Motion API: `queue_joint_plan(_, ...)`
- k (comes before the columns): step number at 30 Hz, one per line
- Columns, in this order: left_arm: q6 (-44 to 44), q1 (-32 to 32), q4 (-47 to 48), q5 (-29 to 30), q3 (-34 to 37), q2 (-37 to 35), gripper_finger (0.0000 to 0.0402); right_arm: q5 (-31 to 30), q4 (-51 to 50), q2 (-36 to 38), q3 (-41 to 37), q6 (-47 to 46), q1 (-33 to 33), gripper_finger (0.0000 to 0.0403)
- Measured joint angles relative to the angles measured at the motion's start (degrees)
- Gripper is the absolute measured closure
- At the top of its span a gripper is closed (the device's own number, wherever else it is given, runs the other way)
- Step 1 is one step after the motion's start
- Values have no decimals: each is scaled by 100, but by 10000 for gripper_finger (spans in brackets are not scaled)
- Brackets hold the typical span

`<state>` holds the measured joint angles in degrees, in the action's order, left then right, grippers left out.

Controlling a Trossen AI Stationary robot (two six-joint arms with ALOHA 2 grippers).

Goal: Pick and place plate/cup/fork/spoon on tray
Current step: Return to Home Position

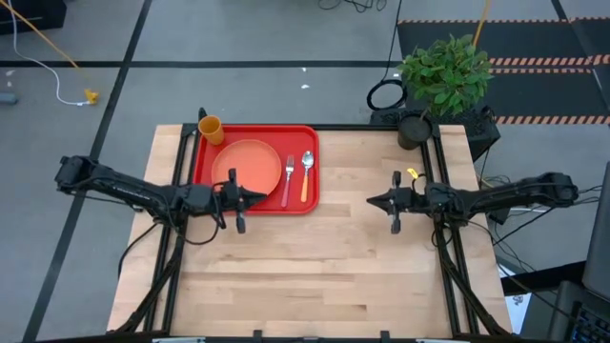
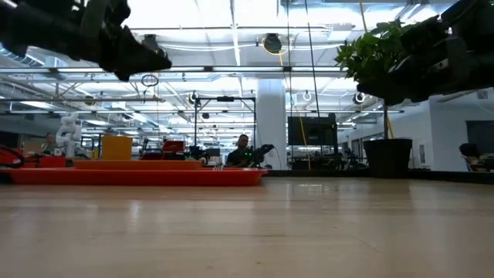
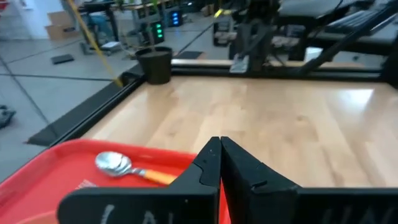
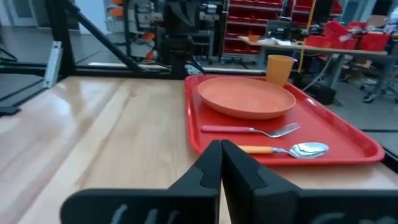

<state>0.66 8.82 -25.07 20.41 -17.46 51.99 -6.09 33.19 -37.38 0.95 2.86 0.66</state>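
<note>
Both grippers are pressed together, holding nothing. The left gripper (image 1: 255, 197) hovers over the tray (image 1: 205, 167) beside the plate (image 1: 250, 166); the right gripper (image 1: 374, 201) hangs well apart over bare table (image 1: 334, 267).

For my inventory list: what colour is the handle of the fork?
Pink-red; the fork shows best in the right wrist view.

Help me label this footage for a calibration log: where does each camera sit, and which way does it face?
High view: overhead, straight down on the tray, both arms showing.
Low view: table height, level across the wood; both arms enter from above.
Left wrist view: over the tray, facing the spoon and plant pot; left gripper shut.
Right wrist view: above the table, facing the plate, fork and cup; right gripper shut.
Shared: both wrist views show the spoon.
</note>
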Motion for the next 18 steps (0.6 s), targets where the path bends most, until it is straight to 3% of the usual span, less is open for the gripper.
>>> queue_joint_plan(6,-18,253,-586,457,482,0,397,-6,-502,624,-4,45,140,403)
queue_joint_plan(18,124,648,-2022,478,1506,2,398,9,-1039,1339,-11,91,177,403)
